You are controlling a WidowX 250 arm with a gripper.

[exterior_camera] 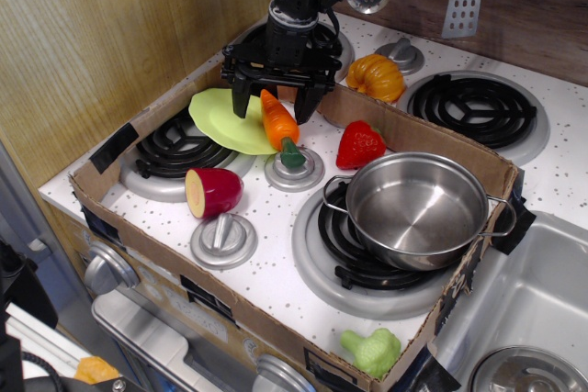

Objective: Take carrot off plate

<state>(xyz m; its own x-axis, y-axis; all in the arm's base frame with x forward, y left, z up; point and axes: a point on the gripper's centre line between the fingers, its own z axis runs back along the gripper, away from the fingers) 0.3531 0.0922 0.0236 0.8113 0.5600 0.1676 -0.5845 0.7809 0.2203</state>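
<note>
The orange carrot (278, 122) with its dark green top lies tilted on the right edge of the lime-green plate (227, 118), its green end resting on a round silver knob. The plate leans over the front left burner. My black gripper (271, 100) hangs open just above the carrot's thin end, one finger on each side of it, not gripping it.
A cardboard frame (404, 130) rings the stove top. A red strawberry (359, 144) lies right of the carrot. A steel pot (418, 208) sits on the front right burner. A halved red fruit (213, 192) lies in front, an orange pumpkin (375, 77) behind the cardboard.
</note>
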